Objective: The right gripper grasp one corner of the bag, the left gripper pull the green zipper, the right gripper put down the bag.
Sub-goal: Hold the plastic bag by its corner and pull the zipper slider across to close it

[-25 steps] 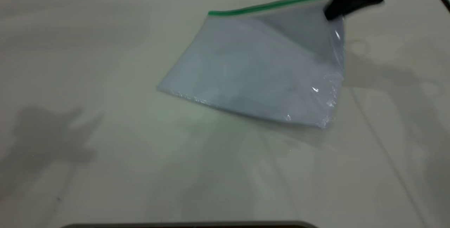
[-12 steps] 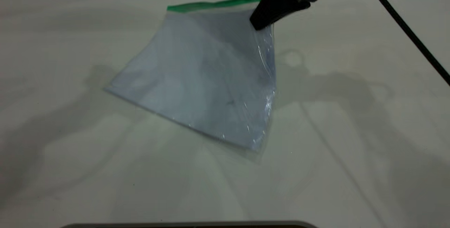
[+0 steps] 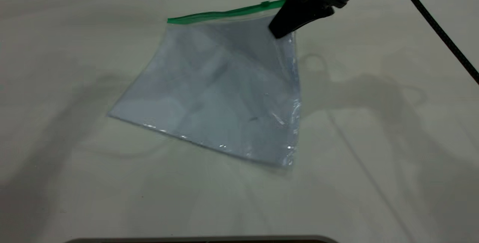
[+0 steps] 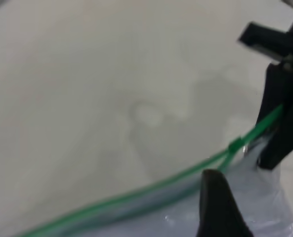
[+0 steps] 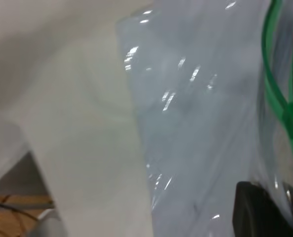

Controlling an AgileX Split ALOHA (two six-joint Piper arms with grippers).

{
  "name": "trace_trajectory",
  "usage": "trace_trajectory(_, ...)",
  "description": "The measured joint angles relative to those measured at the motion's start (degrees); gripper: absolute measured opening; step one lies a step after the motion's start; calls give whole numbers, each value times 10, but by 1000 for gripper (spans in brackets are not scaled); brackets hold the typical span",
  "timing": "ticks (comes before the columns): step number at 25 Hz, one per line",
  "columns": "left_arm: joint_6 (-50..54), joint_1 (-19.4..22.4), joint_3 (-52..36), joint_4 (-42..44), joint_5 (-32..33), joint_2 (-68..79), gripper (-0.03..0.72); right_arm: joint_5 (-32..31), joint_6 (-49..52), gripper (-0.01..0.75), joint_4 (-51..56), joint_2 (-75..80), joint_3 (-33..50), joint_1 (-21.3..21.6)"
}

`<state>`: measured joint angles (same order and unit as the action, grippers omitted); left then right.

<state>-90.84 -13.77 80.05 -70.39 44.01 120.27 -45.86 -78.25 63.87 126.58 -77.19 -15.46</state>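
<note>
The bag point(image 3: 224, 93) is a clear pouch with a pale sheet inside. Its far right corner is lifted and its near edge rests on the table point(image 3: 75, 183). My right gripper point(image 3: 278, 31) is shut on that corner, at the end of the green zipper point(image 3: 224, 12). The small green slider tab point(image 3: 265, 3) sits just beside the jaws. The left wrist view shows the zipper point(image 4: 136, 195), the slider point(image 4: 233, 146) and the right gripper point(image 4: 277, 148) beyond. My left gripper point(image 4: 259, 212) is open over the bag near the slider and is out of the exterior view. The right wrist view shows the bag point(image 5: 200, 123) and the zipper point(image 5: 274, 94).
A black cable point(image 3: 438, 29) runs from the right arm across the table's far right. Arm shadows lie on the table at left and right of the bag. A dark rim point(image 3: 202, 240) shows at the near edge.
My right gripper has carried the lifted corner leftward, dragging the whole bag left across the table. In the last half second it has settled slightly lower.
</note>
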Motion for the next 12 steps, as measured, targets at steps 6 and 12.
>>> trace_trajectory(6, 19, 0, 106, 44, 104, 104, 443, -57, -21, 33, 6, 0, 0, 1)
trace_trajectory(12, 38, -2, 188, 78, 183, 138, 442, -61, -26, 33, 10, 0, 0, 1)
